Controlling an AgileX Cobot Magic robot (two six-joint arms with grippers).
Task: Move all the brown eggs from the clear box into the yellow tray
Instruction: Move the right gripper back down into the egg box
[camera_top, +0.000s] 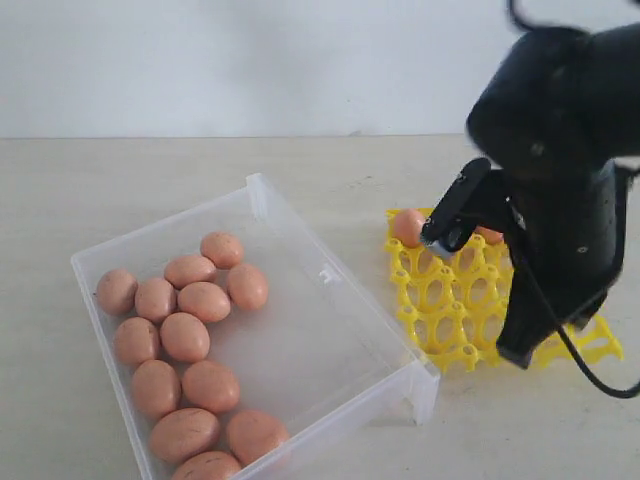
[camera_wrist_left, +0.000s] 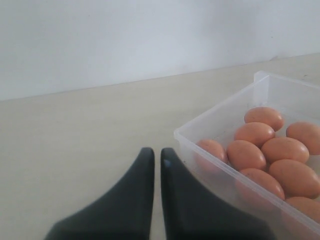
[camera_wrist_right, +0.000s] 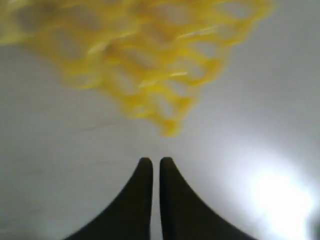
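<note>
The yellow tray lies just ahead of the right hand (closed, empty). The brown eggs sit in the clear box beside the closed left hand.

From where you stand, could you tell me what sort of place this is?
Probably a robot test bench, not a kitchen: a pale table against a plain white wall, a box of eggs beside a tray, and a robot arm above it.
</note>
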